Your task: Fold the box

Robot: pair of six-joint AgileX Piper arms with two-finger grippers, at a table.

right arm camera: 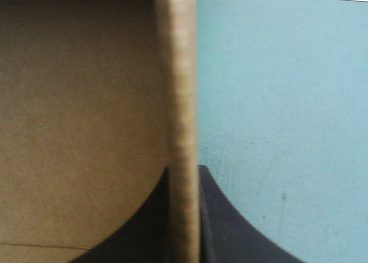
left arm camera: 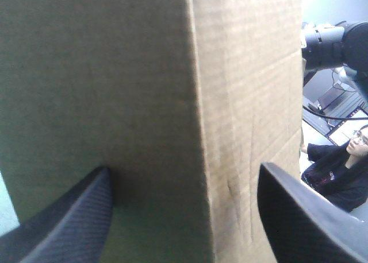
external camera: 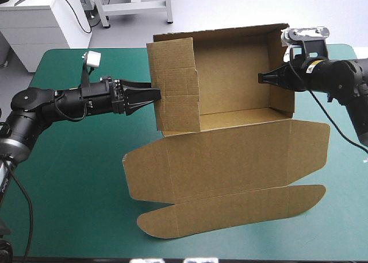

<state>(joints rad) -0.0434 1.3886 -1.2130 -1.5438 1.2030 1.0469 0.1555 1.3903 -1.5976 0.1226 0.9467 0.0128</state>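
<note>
L jaws wide open at box (external camera: 230, 68) corner; R jaws clamped on wall.

Both black: left arm (external camera: 52, 105) of stubby cylindrical segments with rounded glossy joint housings, right arm (external camera: 339, 79) alike; fingers (left arm camera: 299, 217) broad, fin-curved, tapering to points

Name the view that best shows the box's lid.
High view: the whole lid lies flat on the cover, tuck flap toward the near edge. Left wrist view shows only the raised left wall, close up; right wrist view only the right wall, edge-on, between its jaws. Neither shows the lid.
</note>
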